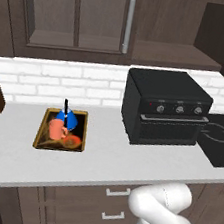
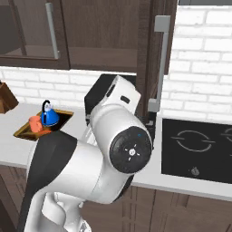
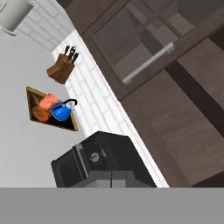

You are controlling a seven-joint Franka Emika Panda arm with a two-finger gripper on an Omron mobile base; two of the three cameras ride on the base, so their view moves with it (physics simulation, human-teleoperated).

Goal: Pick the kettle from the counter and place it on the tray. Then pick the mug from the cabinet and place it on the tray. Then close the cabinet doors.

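Cabinet doors [image 2: 158,63], dark brown glass-paned with silver bar handles, stand ahead of our raised arm, long axis vertical; our gripper is closed.

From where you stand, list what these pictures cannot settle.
- Mug: partly in front of the kettle in the left base view; small in the others.
- Tray picture: too small to read.
- Right cabinet door: edge-on in the right base view; its top is cut off.
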